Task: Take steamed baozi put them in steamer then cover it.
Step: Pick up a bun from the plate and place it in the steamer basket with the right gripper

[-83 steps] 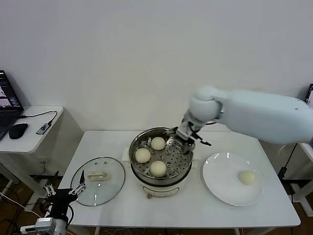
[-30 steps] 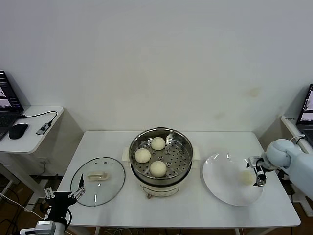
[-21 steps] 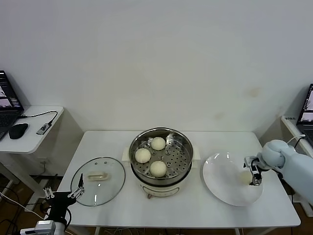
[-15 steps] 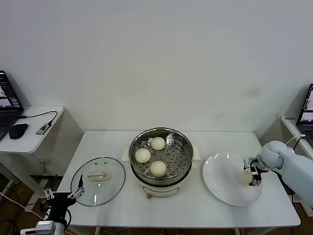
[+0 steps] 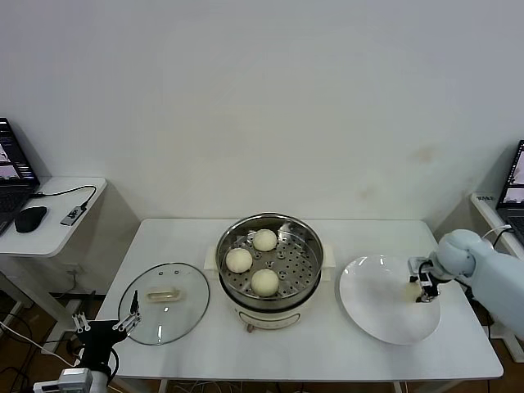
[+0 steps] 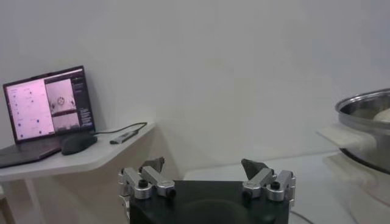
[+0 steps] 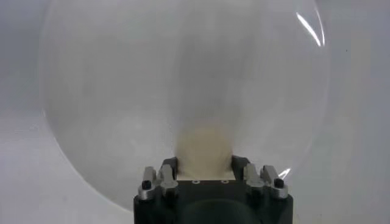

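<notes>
- Round shiny stainless-steel steamer (image 5: 270,260) on a white base stands mid-table on the white table (image 5: 327,352); its perforated tray holds three small cream-white round baozi: one far (image 5: 264,239), one left (image 5: 238,259), one near (image 5: 264,282). The right part of the tray is bare.
- Steamer is uncovered. The round clear glass cover (image 5: 164,303) with metal rim and cream-white oblong handle lies flat on the table just left of the steamer, near the table's front-left corner.
- Flat white round plate (image 5: 385,307) sits right of the steamer, apart from it. Nothing rests on the plate surface visible in the head view.
- Fourth cream-white baozi (image 7: 204,151) is at the plate's right edge, between the fingers of the right gripper (image 5: 423,286). Right wrist view: fingers are clenched on either side of the bun, the plate (image 7: 122,91) spread beyond it. Whether the bun touches the plate or is lifted clear, cannot tell.
- Left gripper (image 5: 106,323) is held level above table height at the near-left, off the table's front-left corner, beside the cover but not touching it. Left wrist view: its fingers (image 6: 152,165) are spread wide, holding nothing.
- Side desk at far left carries a laptop (image 6: 46,115) and a dark mouse (image 5: 30,218).
</notes>
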`<state>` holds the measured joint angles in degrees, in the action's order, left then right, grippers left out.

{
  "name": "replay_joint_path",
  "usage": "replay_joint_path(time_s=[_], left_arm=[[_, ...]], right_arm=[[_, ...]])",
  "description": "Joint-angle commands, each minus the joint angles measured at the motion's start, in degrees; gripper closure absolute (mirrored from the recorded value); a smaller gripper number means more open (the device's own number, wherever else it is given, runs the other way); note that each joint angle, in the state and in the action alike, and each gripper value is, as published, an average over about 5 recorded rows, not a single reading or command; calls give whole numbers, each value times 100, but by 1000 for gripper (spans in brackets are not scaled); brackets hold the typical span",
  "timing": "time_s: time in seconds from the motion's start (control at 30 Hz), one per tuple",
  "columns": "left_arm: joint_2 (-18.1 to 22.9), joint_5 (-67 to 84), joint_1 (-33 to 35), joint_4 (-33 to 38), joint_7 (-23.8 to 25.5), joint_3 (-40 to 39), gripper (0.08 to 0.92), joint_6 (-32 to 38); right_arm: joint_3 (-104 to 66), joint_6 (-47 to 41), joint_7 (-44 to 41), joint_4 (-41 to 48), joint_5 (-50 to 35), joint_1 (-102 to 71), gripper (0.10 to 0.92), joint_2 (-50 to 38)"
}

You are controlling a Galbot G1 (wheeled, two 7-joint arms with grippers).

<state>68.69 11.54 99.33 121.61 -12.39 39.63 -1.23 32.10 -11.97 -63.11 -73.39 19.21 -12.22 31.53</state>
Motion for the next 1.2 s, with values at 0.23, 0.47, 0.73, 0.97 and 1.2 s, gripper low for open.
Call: replay_joint_path(time_s=[0.23,0.47,0.73,0.97,1.2], left_arm=[[15,0,-134,-2,16,-166,177,-40],[42,13,-199,57,20,-246,177,-55],[64,20,-238,82,19,-273,177,-62],[97,26,-229,78,19,-253,177,-54],[123,55,-233,101,13,-240,177,-45]], right_arm=[[2622,-673,-61,-1271,-2192,3775,475,-231],[3889,-1241,339,-1525,-3637,5566,464,754],[4192,-2158,1054,-1674,-5051,5647,457,1911],[4255,-2709,1559,-1572,-5712,5149,457,2639],[4493,-2943,1728,-1277,-5504,4766,457,2988]])
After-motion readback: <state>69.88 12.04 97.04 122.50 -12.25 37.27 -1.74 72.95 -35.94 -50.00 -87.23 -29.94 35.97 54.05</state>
